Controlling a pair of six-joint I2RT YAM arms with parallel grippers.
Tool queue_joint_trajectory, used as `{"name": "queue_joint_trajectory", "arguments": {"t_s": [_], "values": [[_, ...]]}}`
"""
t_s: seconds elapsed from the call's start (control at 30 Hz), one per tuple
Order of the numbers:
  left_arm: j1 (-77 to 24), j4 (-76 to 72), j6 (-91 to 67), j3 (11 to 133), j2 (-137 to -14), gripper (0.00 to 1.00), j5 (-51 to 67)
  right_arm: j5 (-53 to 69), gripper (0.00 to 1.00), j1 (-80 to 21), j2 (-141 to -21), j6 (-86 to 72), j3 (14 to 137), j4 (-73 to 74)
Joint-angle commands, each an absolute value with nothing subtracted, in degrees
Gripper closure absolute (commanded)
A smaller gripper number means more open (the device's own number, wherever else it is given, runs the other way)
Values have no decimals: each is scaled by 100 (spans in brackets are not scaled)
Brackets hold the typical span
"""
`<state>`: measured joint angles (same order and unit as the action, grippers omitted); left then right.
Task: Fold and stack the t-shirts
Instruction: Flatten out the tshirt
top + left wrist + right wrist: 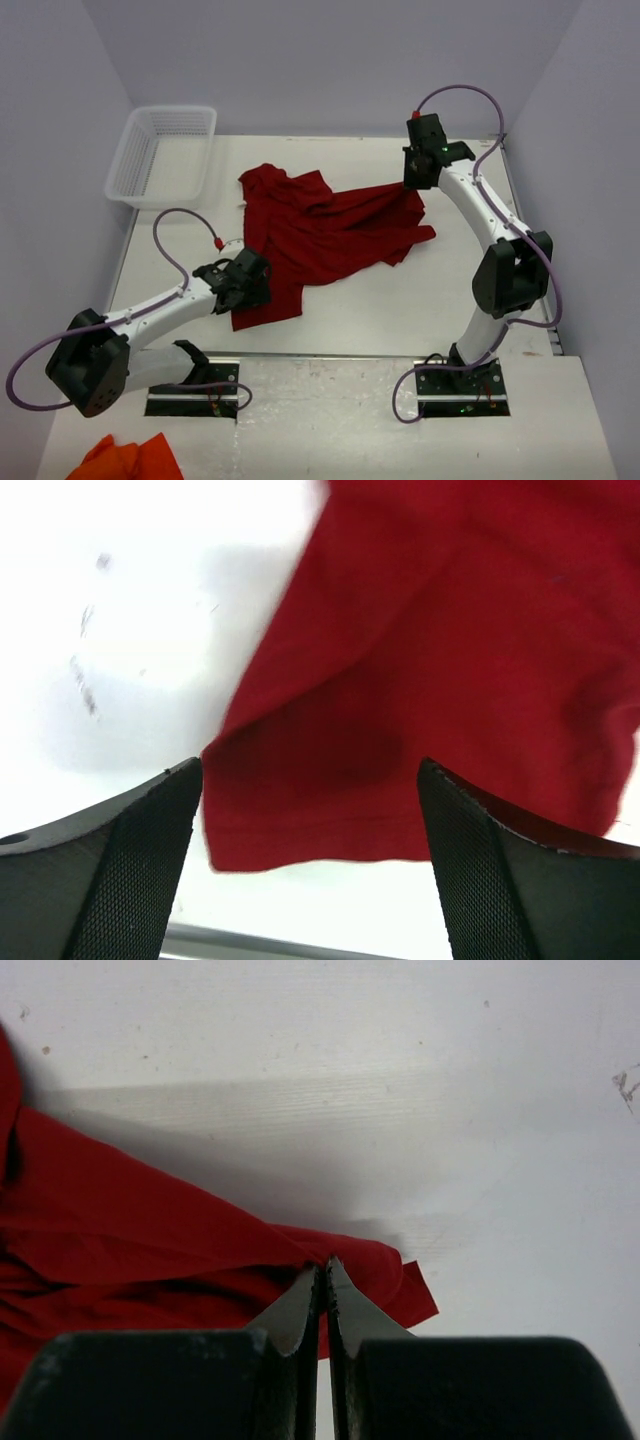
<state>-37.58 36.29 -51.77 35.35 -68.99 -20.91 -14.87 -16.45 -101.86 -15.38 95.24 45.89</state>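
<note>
Right fingers (290, 1315): pressed together, nipping a fold at the edge of the crumpled red cotton t-shirt (330, 235).
Left fingers (140, 880): spread wide and holding nothing; a hemmed corner of the shirt lies on the desk below the gap.
Shirt: sprawled in rumples on the white desk (420, 300), just right of the white plastic mesh basket (170, 109) and a little nearer the arms.
Handling: light and limp, I'd say. It will sag and drag rather than keep a shape, so hems and corners look like the places to pinch, two at once to pull it flat.
Wrist views: they show the pinch and the open gap, which the overhead view is too distant to settle.
Overhead view: it alone shows the whole shirt, the basket, and an orange cloth (130, 460) well apart from the basket, at the near edge.
</note>
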Motion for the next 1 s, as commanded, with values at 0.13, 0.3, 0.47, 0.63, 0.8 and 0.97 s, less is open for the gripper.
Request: {"name": "queue_joint_trajectory", "arguments": {"t_s": [0.13,0.3,0.47,0.63,0.8,0.97], "values": [[-3771,3586,-5941,3357,-6784,17,-2004,-1011,100,-1002,-10178,-1477,9914,4526],[-3779,3375,-5898,3358,-7119,22,-1820,-993,100,-923,-10230,-1441,9949,4544],[-3788,3357,-5819,3366,-7119,25,-1749,-941,100,-686,-10248,-1433,9932,4526],[-3788,3217,-5766,3331,-7110,36,-1487,-861,100,-423,-10309,-1441,10063,4570],[-3788,3129,-5722,3278,-7093,38,-1257,-765,100,-115,-10441,-1441,10318,4675],[-3779,3086,-5704,3217,-7084,45,-1213,-747,100,167,-10521,-1424,10582,4781]]}}
